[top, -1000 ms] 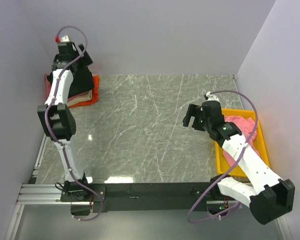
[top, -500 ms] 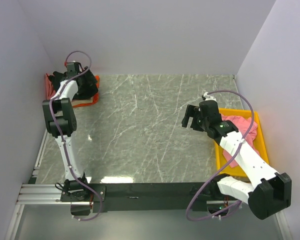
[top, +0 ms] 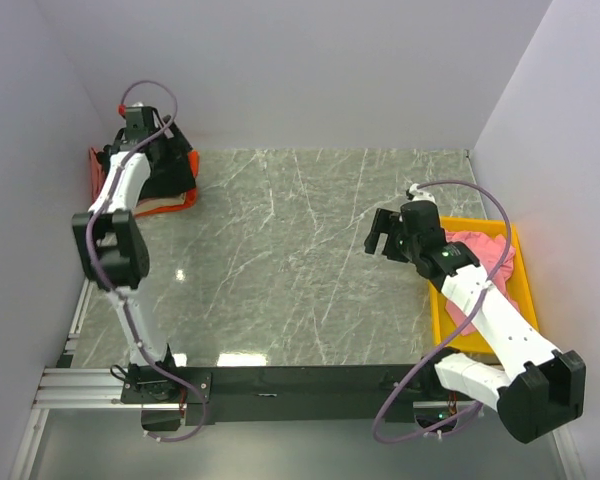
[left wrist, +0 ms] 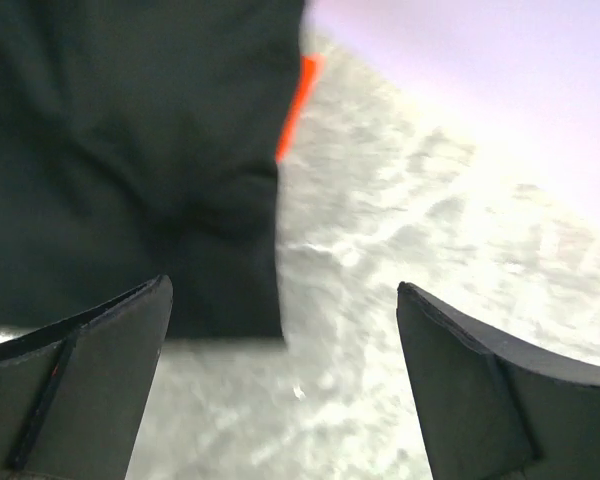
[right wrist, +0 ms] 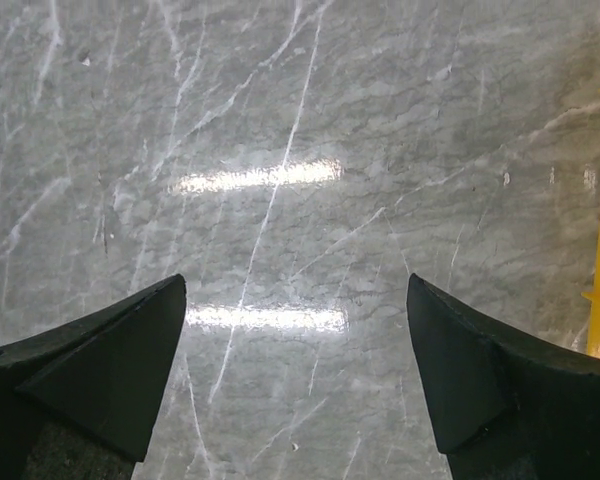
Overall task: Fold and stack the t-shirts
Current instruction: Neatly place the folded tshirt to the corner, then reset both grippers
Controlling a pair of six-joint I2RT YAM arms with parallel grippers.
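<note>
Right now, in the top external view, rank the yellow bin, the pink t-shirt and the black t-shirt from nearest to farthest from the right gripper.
1. Yellow bin, just to the right of the right gripper.
2. Pink t-shirt, lying inside that bin.
3. Black t-shirt, far across in the far-left corner.

The table point(right wrist: 300, 120) is glossy, veined stone-look; the black t-shirt point(left wrist: 110, 150) soft matt cloth; the yellow bin point(top: 439, 322) smooth plastic.

Your left arm point(top: 110, 245) stretches to the far left corner of the table point(top: 280, 260), wrist bent downward, and the left gripper point(left wrist: 282, 290) hangs there with fingers spread wide, holding nothing. Your right arm point(top: 485, 300) reaches over the table's right half, the right gripper point(right wrist: 296, 285) likewise gaping and empty.
</note>
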